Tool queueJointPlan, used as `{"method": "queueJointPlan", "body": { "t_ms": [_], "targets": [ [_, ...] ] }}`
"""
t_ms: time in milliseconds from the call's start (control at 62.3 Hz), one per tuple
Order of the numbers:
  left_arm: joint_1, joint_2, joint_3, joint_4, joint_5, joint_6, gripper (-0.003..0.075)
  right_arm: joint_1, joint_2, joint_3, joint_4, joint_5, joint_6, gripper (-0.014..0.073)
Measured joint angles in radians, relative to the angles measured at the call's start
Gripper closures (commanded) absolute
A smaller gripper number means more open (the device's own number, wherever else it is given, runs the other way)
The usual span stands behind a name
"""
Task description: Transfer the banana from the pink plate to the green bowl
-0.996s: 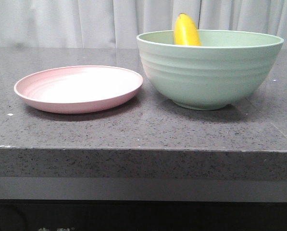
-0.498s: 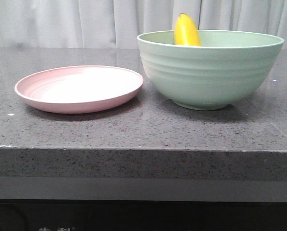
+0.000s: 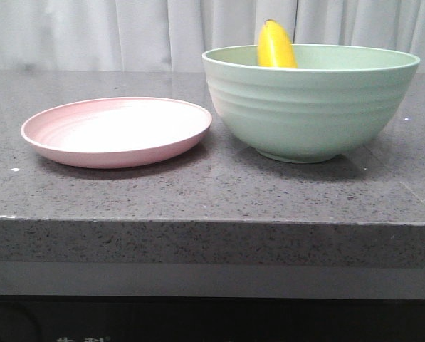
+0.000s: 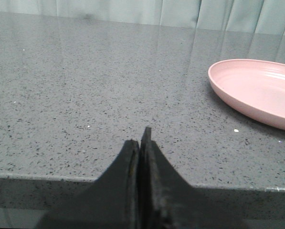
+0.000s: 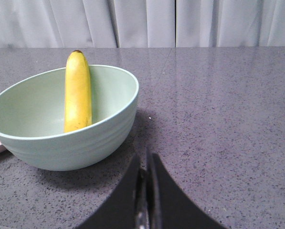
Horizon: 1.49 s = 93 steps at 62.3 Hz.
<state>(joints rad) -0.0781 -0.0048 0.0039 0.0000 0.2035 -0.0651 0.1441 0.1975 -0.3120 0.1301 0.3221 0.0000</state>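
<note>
black fingers of the left hand are pressed together, nothing held. the right hand is likewise closed, empty, near the green bowl where the banana is propped.

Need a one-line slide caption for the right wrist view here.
Banana stands leaning inside the green bowl on the grey counter; right gripper jaws shut and empty, short of the bowl.

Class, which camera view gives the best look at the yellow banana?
The right wrist view: the bright yellow curved banana shows almost whole, leaning upright inside the pale mint-green ridged bowl. The front view shows only its tip above the rim. The left wrist view misses it entirely.
</note>
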Motion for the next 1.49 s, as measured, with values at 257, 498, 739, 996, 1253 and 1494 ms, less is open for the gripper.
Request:
{"method": "queueJointPlan", "body": {
  "t_ms": [257, 498, 739, 996, 1253, 1494],
  "targets": [
    [0.0, 0.0, 0.0, 0.0, 0.0, 0.0, 0.0738, 0.0, 0.0, 0.0, 0.0, 0.0, 0.0, 0.0663],
    [0.0, 0.0, 0.0, 0.0, 0.0, 0.0, 0.0738, 0.0, 0.0, 0.0, 0.0, 0.0, 0.0, 0.0663],
    [0.0, 0.0, 0.0, 0.0, 0.0, 0.0, 0.0738, -0.006, -0.007, 0.05, 0.0, -0.06, 0.0, 0.0663],
    [0.0, 0.0, 0.0, 0.0, 0.0, 0.0, 0.0738, -0.103, -0.162, 0.288, 0.0, -0.149, 0.0, 0.0663],
    [0.0, 0.0, 0.0, 0.0, -0.002, 0.0, 0.0738, -0.125, -0.208, 0.341, 0.0, -0.11, 0.0, 0.0663],
    [0.0, 0.0, 0.0, 0.0, -0.002, 0.0, 0.0738, -0.125, -0.208, 0.341, 0.0, -0.109, 0.0, 0.0663]
  ]
}}
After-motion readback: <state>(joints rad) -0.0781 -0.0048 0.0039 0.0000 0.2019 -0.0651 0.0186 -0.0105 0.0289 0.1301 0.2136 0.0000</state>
